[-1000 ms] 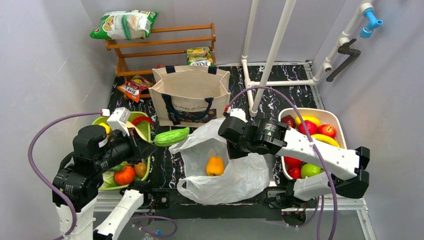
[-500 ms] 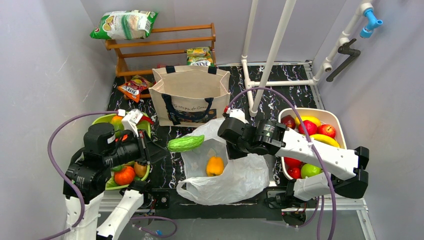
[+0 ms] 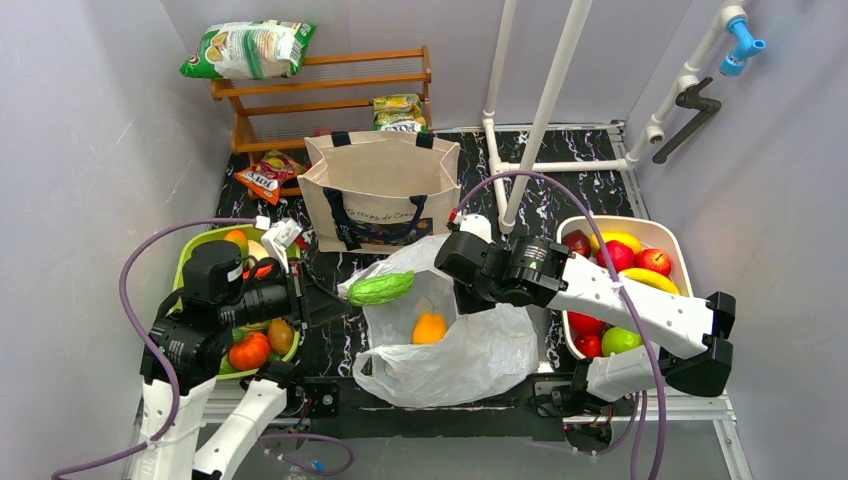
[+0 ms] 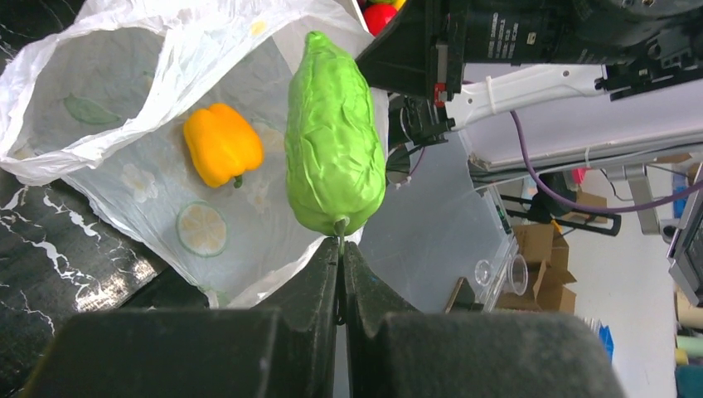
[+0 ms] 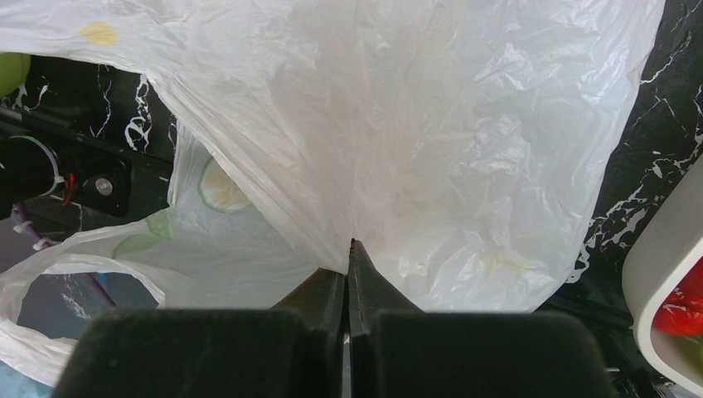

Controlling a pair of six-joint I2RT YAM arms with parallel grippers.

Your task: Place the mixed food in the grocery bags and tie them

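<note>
1. Left gripper (image 3: pixel 340 298), seen from above, is pressed together on the stem end of the cucumber (image 3: pixel 381 288). I hold the cucumber lying flat, pointing toward 3 o'clock, over the 10 o'clock rim of the plastic bag (image 3: pixel 450 360). My forearm runs level from the green tray (image 3: pixel 186 262) at 9 o'clock, high enough, I judge, for the vegetable to clear the rim before release. My right gripper (image 3: pixel 462 292) is closed on the bag's 1 o'clock edge, with its arm stretched in past the white tray (image 3: pixel 672 236) at 3 o'clock. I judge it is there to lift the mouth and hold it open. A yellow pepper (image 3: pixel 430 327) lies inside the bag. The canvas tote (image 3: pixel 380 185) stands at 12 o'clock, apart from both hands.

2. Left wrist view: my fingers (image 4: pixel 315 282) meet with almost no gap and pinch only the thin stalk at the cucumber's near end. Its body sticks out toward 12 o'clock. Beyond it the bag's open mouth shows the pepper at 10 o'clock on the printed lining. So slight a grip could let the cucumber swing, so I judge a low, gentle drop is wanted.

3. Right wrist view: my fingers (image 5: pixel 327 286) are shut on a gathered fold of white film, which fans out from the tips toward 12 o'clock. The white tray's rim sits at 4 o'clock.
</note>
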